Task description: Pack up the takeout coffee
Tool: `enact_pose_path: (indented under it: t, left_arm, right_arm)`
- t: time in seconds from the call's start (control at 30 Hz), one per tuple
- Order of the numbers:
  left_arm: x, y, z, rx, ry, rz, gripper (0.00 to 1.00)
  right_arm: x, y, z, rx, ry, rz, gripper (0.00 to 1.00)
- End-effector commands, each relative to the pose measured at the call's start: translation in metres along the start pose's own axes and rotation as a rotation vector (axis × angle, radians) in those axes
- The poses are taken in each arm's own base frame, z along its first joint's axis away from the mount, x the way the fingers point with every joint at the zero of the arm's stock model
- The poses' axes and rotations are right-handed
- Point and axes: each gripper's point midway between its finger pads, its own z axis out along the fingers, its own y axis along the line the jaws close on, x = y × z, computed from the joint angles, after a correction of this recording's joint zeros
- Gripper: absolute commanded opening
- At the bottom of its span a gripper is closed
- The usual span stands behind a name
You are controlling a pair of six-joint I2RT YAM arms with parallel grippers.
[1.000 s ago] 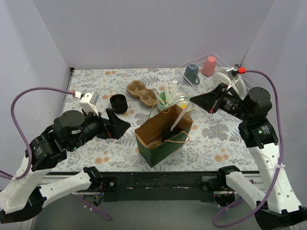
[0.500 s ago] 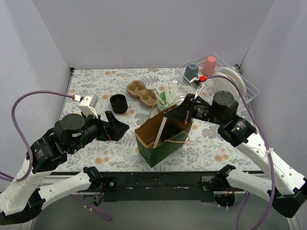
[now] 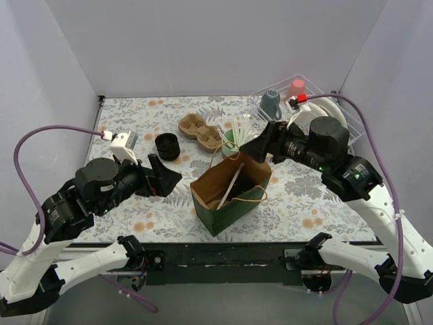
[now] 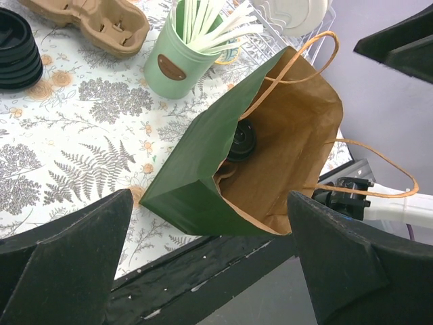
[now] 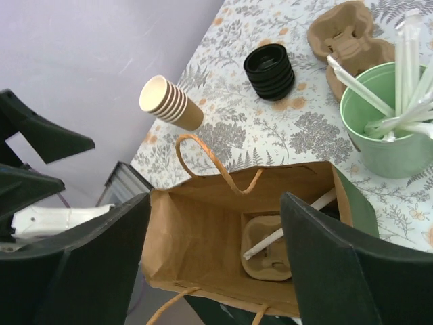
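Note:
The takeout coffee shows only its round black lid, deep inside the green paper bag, which stands open near the table's front. In the right wrist view a pulp carrier lies on the bag's bottom with a white straw leaning across it; the cup itself is hidden there. My right gripper hovers open over the bag's far rim, holding nothing. My left gripper stands open to the left of the bag, apart from it, also with nothing in it.
A black stack of lids, a second pulp carrier and a green cup of straws stand behind the bag. A stack of paper cups stands upright. The clear rack at back right holds a teal mug, a pink cup and plates.
My right arm brought a straw over the bag, opened and let it go; the straw now leans inside the bag. The right gripper has drawn back a little. The left arm stayed put.

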Motion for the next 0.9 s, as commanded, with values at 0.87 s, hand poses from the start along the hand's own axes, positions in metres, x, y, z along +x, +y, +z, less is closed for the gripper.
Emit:
enact_pose_path:
  t: [0.87]
  left_arm:
    - [-0.016,-0.037,-0.002,0.2,-0.086,-0.108,0.98]
  right_arm:
    - [-0.013,-0.014,-0.081,0.188,-0.113,0.046,0.99]
